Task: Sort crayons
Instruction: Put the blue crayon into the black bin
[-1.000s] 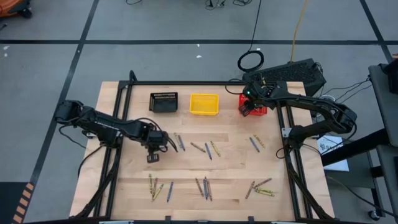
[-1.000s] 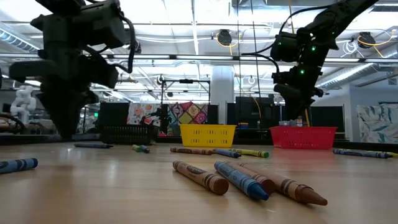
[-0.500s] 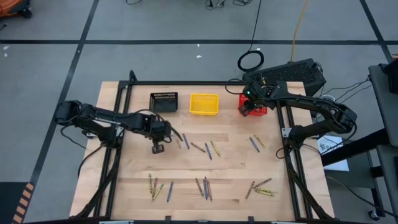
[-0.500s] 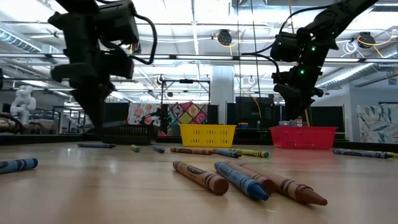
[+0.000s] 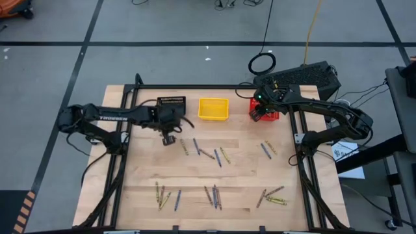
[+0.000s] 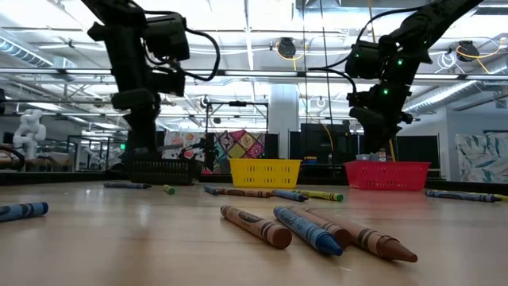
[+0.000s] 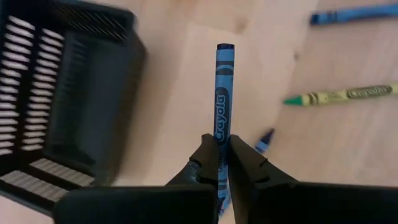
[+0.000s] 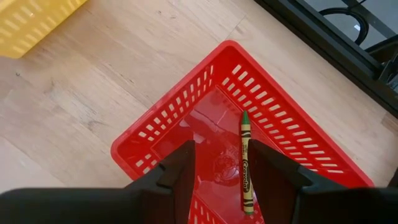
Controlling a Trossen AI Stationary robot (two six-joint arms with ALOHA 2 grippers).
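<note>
My left gripper (image 5: 168,139) is shut on a blue crayon (image 7: 222,93) just on the near side of the black bin (image 5: 171,106), which also shows in the left wrist view (image 7: 62,106). My right gripper (image 8: 221,171) is open and empty above the red bin (image 5: 263,112). One green crayon (image 8: 246,163) lies flat on the red bin's floor. Loose crayons lie on the table in clusters: a middle one (image 5: 208,154), a right one (image 5: 266,149) and several along the near edge (image 5: 213,195). A yellow bin (image 5: 213,108) stands between the black and the red one. My left gripper pinches the blue crayon near its middle (image 7: 221,134) between its two fingers. The fingers come from above and cross the crayon, which sticks out on both sides of them. One end (image 7: 225,48) is over bare wood beside the black bin.
A green crayon (image 7: 342,95) and a blue one (image 7: 354,14) lie on the wood near my left gripper. Brown and blue crayons (image 6: 309,226) lie close to the low camera. The three bins stand in a row at the table's far edge.
My left gripper has gone toward the table's far edge and a little to the right, coming up to the black bin.
</note>
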